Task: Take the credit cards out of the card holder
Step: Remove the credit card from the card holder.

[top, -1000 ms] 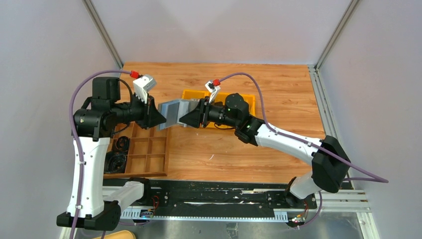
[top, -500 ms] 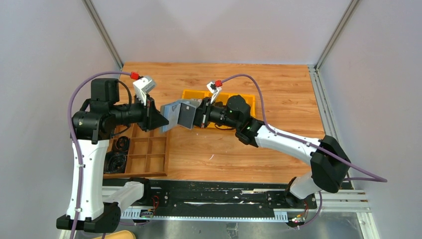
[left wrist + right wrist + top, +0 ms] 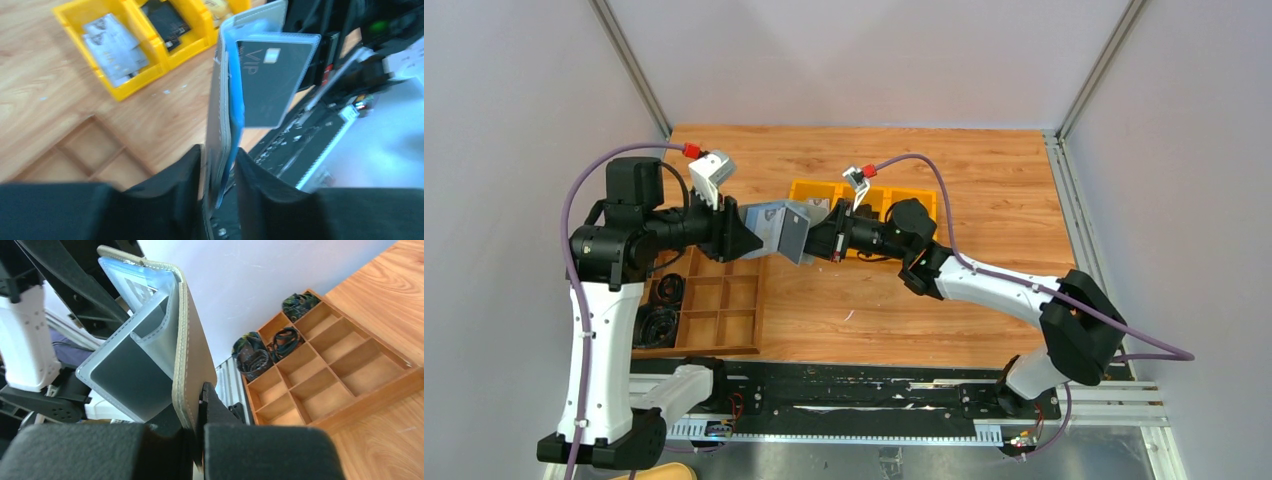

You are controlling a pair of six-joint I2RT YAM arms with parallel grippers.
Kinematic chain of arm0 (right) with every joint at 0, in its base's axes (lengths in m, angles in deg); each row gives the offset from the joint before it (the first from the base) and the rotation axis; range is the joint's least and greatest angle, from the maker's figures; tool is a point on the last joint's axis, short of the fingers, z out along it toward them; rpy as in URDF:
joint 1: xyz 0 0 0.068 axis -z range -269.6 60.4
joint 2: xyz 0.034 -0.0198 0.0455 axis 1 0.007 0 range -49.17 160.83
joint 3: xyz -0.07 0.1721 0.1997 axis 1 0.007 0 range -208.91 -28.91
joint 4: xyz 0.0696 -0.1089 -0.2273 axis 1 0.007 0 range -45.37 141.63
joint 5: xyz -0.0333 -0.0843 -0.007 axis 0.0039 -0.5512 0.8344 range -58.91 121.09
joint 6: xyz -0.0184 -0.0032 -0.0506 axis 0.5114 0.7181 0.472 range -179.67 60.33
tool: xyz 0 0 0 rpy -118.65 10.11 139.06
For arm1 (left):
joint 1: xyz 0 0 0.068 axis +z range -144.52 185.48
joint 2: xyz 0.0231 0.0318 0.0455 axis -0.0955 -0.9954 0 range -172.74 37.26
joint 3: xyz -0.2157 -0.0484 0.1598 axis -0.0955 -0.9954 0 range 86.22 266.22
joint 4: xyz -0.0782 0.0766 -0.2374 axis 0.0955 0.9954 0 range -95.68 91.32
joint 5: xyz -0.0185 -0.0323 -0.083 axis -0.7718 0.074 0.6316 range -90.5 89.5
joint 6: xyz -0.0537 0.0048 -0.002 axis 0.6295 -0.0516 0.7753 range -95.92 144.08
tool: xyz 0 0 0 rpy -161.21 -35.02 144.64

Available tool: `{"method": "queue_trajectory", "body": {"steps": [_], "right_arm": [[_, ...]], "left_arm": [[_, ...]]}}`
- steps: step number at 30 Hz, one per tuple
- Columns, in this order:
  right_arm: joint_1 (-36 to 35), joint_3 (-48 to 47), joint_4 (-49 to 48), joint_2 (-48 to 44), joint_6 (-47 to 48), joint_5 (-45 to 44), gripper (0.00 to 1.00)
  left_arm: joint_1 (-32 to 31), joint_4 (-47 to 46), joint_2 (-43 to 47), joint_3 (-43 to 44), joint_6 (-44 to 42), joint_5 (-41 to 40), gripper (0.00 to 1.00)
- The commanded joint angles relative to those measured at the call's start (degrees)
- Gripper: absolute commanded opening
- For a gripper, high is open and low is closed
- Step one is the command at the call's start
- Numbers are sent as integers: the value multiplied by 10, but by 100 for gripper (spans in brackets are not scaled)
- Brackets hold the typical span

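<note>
Grey card holder [image 3: 774,226] clamped in right tool [image 3: 194,404]; only left wrist shows credit card's VIP lettering; left tool [image 3: 218,162] grip unclear.

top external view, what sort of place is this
Probably a robot test cell in a lab: a wooden tabletop closed in by plain grey walls on metal posts, two arms bolted to a rail at its near edge, and yellow bins.

robot lab cell, grey walls [image 3: 514,90], wooden table [image 3: 984,170]

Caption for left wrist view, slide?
Grey-blue folding card holder between fingers of left gripper, dark VIP card in its clear sleeve.
</note>
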Motion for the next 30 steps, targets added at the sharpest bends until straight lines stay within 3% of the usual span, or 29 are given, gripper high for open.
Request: {"method": "queue_trajectory", "body": {"steps": [1,7,13,16,18,19,21,22,26,30], "right_arm": [[4,0,-92,5,-36,42,0],[4,-5,-123,11,-54,63,0],[6,1,-108,4,-46,75,2],[26,15,-79,-6,-51,69,17],[54,30,-59,-19,-60,66,35],[70,35,-39,-33,-58,63,52],[96,40,28,-66,-36,41,66],[106,32,79,-86,-15,22,68],[115,-10,233,-159,79,-53,64],[89,-56,214,-156,60,-13,61]], "left_arm": [[-1,-12,7,-18,1,95,45],[-1,-13,-6,-17,1,121,48],[-1,-12,-15,0,9,106,27],[-1,-13,-14,2,15,107,16],[-1,-13,-13,4,17,95,9],[-1,-13,-13,3,15,83,7],[-1,-12,-14,2,12,54,5],[-1,-13,-15,-2,11,38,2],[-1,-21,-25,-14,15,-37,2],[-1,-31,-24,-27,18,-31,9]]}}
